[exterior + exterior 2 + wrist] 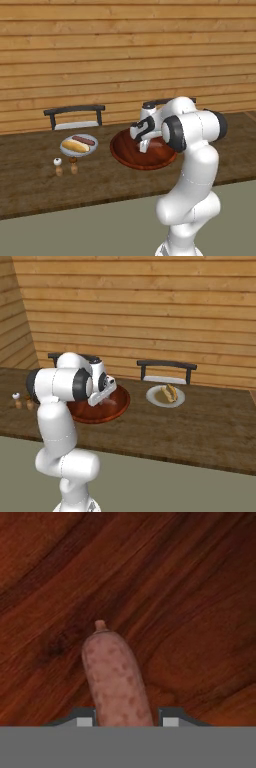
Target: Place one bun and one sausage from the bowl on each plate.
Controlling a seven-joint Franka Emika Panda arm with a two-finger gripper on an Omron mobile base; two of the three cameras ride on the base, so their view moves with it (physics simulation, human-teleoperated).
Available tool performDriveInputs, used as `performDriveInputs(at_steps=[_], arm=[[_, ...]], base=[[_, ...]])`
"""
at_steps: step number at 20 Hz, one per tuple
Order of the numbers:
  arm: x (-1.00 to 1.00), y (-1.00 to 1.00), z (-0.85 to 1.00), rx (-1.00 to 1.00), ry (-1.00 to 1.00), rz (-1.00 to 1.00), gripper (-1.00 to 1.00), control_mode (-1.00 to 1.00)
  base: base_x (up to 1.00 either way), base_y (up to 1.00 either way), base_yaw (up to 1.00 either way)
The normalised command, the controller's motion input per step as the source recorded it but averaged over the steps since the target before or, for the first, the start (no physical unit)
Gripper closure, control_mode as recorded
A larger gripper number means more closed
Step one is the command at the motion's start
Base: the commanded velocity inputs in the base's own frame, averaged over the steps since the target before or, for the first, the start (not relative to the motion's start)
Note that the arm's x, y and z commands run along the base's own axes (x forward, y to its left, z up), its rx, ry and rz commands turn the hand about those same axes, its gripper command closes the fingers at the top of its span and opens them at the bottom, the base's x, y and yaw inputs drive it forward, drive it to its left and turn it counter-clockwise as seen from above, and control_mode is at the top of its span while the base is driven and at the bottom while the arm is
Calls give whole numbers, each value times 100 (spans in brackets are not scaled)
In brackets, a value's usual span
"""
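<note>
Squeezing the sausage [116,679] w/ both fingers, the gripper [127,721] sits low in the bowl [122,150]. Lift straight up, slow, then go to right plate [155,397].

bowl [125,150]: glossy dark reddish-brown, wavy grain
sausage [116,682]: mottled pinkish-brown
left plate [79,145]: grey
right plate [165,397]: pale grey
table [200,426]: dark brown wood
wall [100,55]: light wooden planks

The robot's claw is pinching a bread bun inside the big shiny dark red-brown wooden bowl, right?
Not quite. The gripper is pinching a pinkish speckled sausage, not a bun, inside the big glossy reddish-brown wooden bowl. The hand view shows it between the fingertips.
</note>
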Motion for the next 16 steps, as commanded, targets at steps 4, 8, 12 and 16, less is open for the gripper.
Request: performDriveInputs(at_steps=[4,8,12,16], arm=[[-17,-3,42,0,0,0,100,-100],[-40,-9,100,-1,0,0,100,-100],[-46,-44,77,0,-12,-7,100,-100],[-18,-69,46,0,-17,-18,100,-100]], base=[[0,0,0],[0,0,0],[0,0,0],[0,0,0]])
